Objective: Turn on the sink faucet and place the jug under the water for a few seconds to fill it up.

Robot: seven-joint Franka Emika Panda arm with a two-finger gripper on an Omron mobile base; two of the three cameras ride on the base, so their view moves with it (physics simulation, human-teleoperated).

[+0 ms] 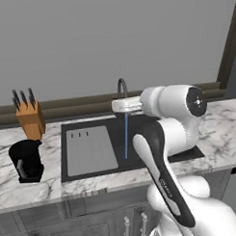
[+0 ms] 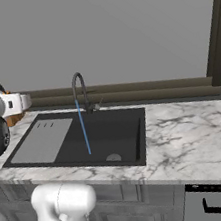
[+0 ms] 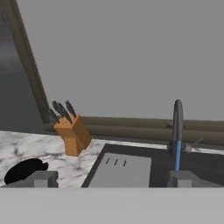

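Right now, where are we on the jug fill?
Done: tap is on; a thin blue water stream drops from the dark grey gooseneck faucet into the black recessed sink. In hand: nothing visibly gripped. Left: the squat glossy black jug sits on the marble counter beside the orange-brown knife block, not yet under the water.

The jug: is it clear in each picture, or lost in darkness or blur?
Left base view: the jug is a flat black mass, only its handle catching light. Hand view: soft and tilted, the jug is a black blob at the bottom, partly behind a fingertip.
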